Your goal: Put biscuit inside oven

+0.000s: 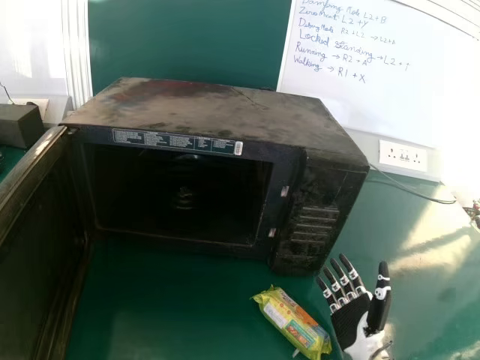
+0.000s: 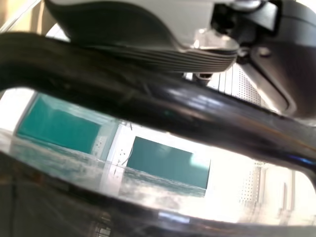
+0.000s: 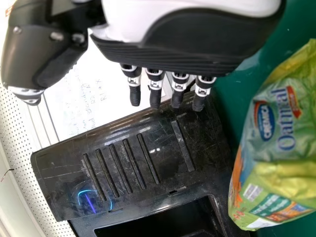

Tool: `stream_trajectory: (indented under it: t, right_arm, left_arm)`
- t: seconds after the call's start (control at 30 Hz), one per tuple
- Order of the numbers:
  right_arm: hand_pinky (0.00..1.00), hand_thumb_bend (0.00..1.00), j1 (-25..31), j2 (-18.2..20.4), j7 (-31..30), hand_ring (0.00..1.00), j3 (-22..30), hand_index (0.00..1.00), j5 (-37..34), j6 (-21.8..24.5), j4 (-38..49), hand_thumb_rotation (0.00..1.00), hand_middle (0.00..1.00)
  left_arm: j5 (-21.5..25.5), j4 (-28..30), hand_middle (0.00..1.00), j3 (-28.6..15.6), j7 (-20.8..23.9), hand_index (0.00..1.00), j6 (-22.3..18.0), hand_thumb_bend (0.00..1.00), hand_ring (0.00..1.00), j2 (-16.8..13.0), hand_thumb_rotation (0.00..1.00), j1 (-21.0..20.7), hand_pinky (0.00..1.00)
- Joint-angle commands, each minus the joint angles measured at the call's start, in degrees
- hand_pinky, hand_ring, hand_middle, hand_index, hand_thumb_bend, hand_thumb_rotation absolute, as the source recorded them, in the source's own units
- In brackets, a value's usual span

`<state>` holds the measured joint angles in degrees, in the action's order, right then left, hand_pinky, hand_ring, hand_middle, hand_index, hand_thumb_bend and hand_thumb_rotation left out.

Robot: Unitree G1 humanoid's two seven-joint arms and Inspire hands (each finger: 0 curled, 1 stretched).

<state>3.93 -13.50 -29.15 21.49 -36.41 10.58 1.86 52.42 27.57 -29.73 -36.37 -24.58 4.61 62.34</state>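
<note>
1 biscuit packet [image 1: 292, 321] lies on the green table [image 1: 180, 315], in front of the oven [image 1: 225, 112] and just beside the right hand [image 1: 352, 319]. The oven door [image 1: 34, 225] stands open. Right hand state: released, fingers extended, thumb apart, holding nothing. Left hand [image 2: 168, 57] state: cannot be determined; a dark bar [image 2: 197, 108] crosses in front of it. Handling: expect a light load. The wrapper appears to be glossy film, likely slippery and soft at the surface, with stiff but brittle biscuits beneath. Recommended hold: across the middle of the body, with the thumb on 1 long side and the fingers on the other. Avoid lifting by either of the 2 end seals, which may fold or slip. Apply moderate, even pressure; excess force could crush the contents.
</note>
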Motion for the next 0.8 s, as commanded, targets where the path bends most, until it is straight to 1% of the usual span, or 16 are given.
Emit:
stream_trajectory:
  t: [0.0, 0.27, 0.33, 0.37, 0.47, 0.5, 0.53, 0.57, 0.63, 0.67, 0.73, 0.77]
  right_arm:
    - [1.00, 0.92, 0.64, 0.10, -0.18, 1.00, -0.14, 1.00, 0.11, -0.21, 0.60, 1.00, 1.00]
    - [1.00, 0.92, 0.58, 0.22, -0.21, 1.00, -0.06, 0.99, -0.05, -0.23, 0.41, 1.00, 1.00]
    - [1.00, 0.92, 0.51, 0.14, -0.29, 1.00, -0.17, 0.99, 0.78, -1.25, 0.21, 1.00, 1.00]
    - [1.00, 0.92, 0.38, -0.09, -0.60, 1.00, -0.34, 0.99, 1.80, -2.52, -0.12, 1.00, 1.00]
    - [1.00, 0.92, -0.45, -1.09, -1.86, 1.00, -0.94, 0.99, 7.36, -10.47, -2.01, 1.00, 1.00]
    - [1.00, 0.92, -0.87, -1.70, -2.46, 1.00, -1.03, 0.99, 8.76, -12.67, -2.56, 1.00, 1.00]
    - [1.00, 0.92, -1.35, -2.39, -3.09, 1.00, -1.16, 0.99, 10.48, -15.42, -3.20, 1.00, 1.00]
    - [1.00, 0.92, -2.00, -2.76, -3.15, 1.00, -1.24, 0.99, 12.61, -19.03, -4.13, 1.00, 1.00]
    - [1.00, 0.91, -3.71, -3.07, -2.92, 1.00, -1.34, 0.99, 16.61, -27.31, -6.78, 1.00, 1.00]
    - [1.00, 0.91, -4.30, -3.57, -2.38, 1.00, -1.56, 0.99, 18.45, -29.80, -7.33, 1.00, 1.00]
    - [1.00, 0.91, -5.15, -4.94, -1.51, 1.00, -2.02, 0.99, 21.65, -33.36, -7.70, 1.00, 1.00]
    - [1.00, 0.91, -5.37, -5.76, -0.96, 1.00, -2.14, 0.99, 23.23, -34.53, -7.58, 1.00, 1.00]
  left_arm:
    - [0.23, -0.18, 1.00, -0.48, -0.40, 0.98, 0.17, 0.69, 1.00, 0.92, 0.85, -0.01, 1.00]
    - [0.44, -0.20, 1.00, -0.56, -0.55, 0.96, 0.43, 0.70, 1.00, 1.03, 0.83, 0.05, 1.00]
    - [0.29, -0.02, 1.00, -0.54, -0.27, 0.97, 0.51, 0.70, 1.00, 1.13, 0.83, 0.15, 1.00]
    - [0.43, -0.21, 0.99, -0.61, -0.47, 0.96, 0.51, 0.69, 1.00, 1.04, 0.83, 0.04, 1.00]
    - [0.60, -0.36, 0.99, -0.63, -0.74, 0.98, 0.55, 0.67, 1.00, 1.02, 0.88, 0.07, 1.00]
    - [0.55, -0.38, 0.99, -0.63, -0.77, 0.99, 0.53, 0.70, 1.00, 1.03, 0.86, 0.09, 1.00]
    - [0.49, -0.28, 0.99, -0.61, -0.70, 0.99, 0.60, 0.71, 1.00, 1.05, 0.85, 0.19, 1.00]
    - [0.52, -0.18, 0.99, -0.57, -0.76, 1.00, 0.60, 0.70, 1.00, 1.10, 0.85, 0.24, 1.00]
    - [0.63, -0.02, 0.96, -0.50, -0.87, 0.98, 0.74, 0.71, 0.96, 1.16, 0.80, 0.44, 0.98]
    - [0.73, 0.09, 0.95, -0.45, -0.90, 0.96, 0.90, 0.72, 0.93, 1.16, 0.76, 0.59, 0.96]
    - [0.77, 0.08, 0.94, -0.46, -0.98, 0.94, 0.97, 0.84, 0.92, 1.19, 0.70, 0.57, 0.93]
    - [0.71, 0.10, 0.93, -0.48, -1.10, 0.94, 0.90, 0.88, 0.93, 1.27, 0.66, 0.58, 0.93]
